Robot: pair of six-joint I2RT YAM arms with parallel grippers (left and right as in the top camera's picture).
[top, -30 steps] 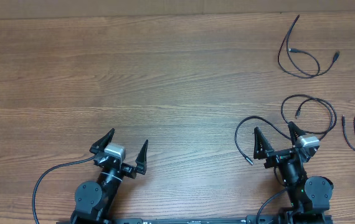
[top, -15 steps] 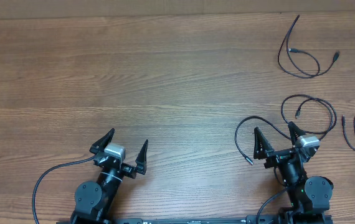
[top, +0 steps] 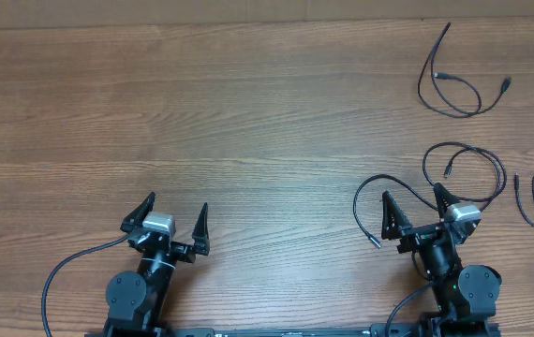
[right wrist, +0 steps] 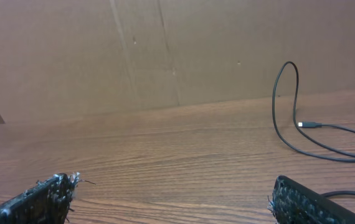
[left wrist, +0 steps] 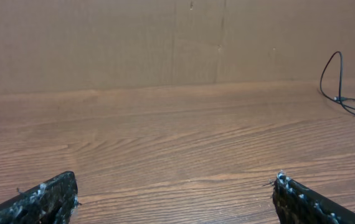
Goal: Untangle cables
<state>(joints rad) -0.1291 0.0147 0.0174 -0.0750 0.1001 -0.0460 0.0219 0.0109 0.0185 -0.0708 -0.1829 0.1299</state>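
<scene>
overhead: brown wood-grain bench [top: 248,112], 2 robot arms at near edge. left pincer [top: 176,202] and right pincer [top: 411,192] both spread wide, holding nothing. thin black plug-ended cords [top: 448,170] lie in 3 loose groups, all rt side: far-corner loop [top: 437,74], middle loops just beside right pincer, edge cord [top: 517,180].

A wood-grain table [top: 248,112] fills nearly the whole overhead view, its reddish-brown grain running from left to right. A plain cardboard-brown wall [left wrist: 103,43] stands along its far edge. In the wrist views the wall takes up the upper half of the frame, with vertical seams near the middle. The light is soft and even, with no hard shadows.
</scene>
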